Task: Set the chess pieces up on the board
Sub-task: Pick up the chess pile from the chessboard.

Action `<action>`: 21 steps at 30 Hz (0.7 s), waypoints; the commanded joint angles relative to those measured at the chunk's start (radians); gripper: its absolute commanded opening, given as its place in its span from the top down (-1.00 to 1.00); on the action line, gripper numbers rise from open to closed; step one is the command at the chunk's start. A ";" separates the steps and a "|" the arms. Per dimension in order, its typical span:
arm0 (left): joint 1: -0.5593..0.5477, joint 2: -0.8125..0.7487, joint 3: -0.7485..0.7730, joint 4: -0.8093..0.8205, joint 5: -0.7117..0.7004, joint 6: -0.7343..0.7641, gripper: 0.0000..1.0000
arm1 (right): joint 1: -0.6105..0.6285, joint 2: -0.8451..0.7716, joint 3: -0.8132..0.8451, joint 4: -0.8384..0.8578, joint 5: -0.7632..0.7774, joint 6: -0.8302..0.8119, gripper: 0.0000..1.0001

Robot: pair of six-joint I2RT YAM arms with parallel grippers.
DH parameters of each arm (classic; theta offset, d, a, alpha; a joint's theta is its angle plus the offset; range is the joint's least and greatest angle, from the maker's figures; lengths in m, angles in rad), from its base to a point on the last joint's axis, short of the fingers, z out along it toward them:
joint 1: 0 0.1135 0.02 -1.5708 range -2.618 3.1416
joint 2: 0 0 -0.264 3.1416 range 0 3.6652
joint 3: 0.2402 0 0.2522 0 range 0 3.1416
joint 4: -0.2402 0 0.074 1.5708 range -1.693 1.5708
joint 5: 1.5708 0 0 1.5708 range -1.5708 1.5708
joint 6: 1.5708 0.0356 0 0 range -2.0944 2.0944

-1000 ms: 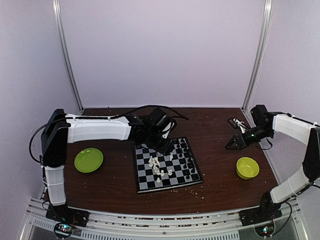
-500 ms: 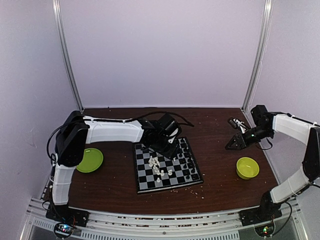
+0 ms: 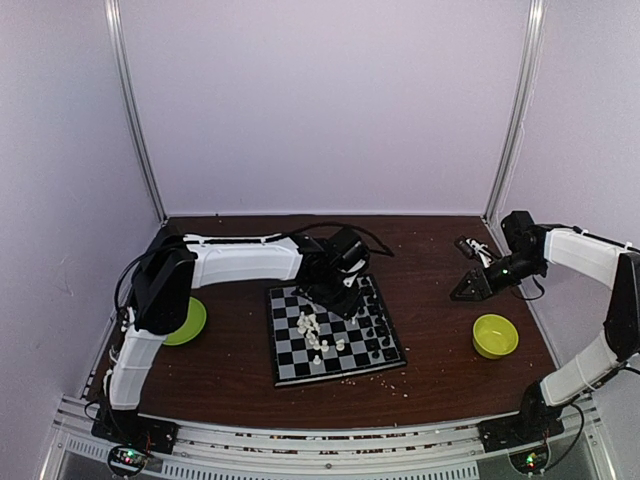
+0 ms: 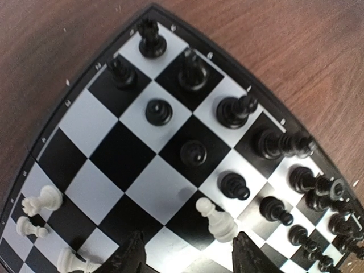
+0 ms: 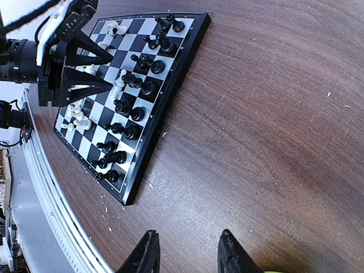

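No text, number or brand is legible in any view. On the rim of the small black-and-grey chessboard [image 4: 122, 154], pale marks [image 4: 67, 83] are too small to read.

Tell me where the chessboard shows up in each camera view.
Top external: the board lies at the table's centre, between the two arms.
Left wrist: it fills most of the picture, with one corner at the top.
Right wrist: it sits upper left, running slantwise.
Shared landmark: the open left pincer over the board's black-piece side, which shows in all three views.
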 commanded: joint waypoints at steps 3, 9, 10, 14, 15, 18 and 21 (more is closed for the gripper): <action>0.000 0.020 0.021 -0.035 0.027 0.005 -0.07 | -0.011 0.009 0.010 -0.018 -0.020 -0.014 0.30; 0.001 0.019 0.023 -0.035 0.022 0.003 -0.07 | -0.013 0.015 0.011 -0.023 -0.021 -0.018 0.30; 0.001 0.019 0.023 -0.035 0.023 0.003 -0.07 | -0.013 0.016 0.010 -0.023 -0.021 -0.018 0.30; 0.000 0.009 0.026 -0.035 0.022 -0.011 -0.06 | -0.014 0.020 0.012 -0.024 -0.022 -0.018 0.30; 0.001 0.004 0.025 -0.035 0.015 -0.020 -0.06 | -0.014 0.021 0.012 -0.026 -0.022 -0.018 0.30; 0.002 -0.011 0.024 -0.034 0.004 -0.046 -0.07 | -0.014 0.023 0.012 -0.027 -0.024 -0.020 0.30; 0.002 -0.013 0.034 -0.038 -0.004 -0.035 -0.07 | -0.016 0.026 0.012 -0.028 -0.025 -0.018 0.29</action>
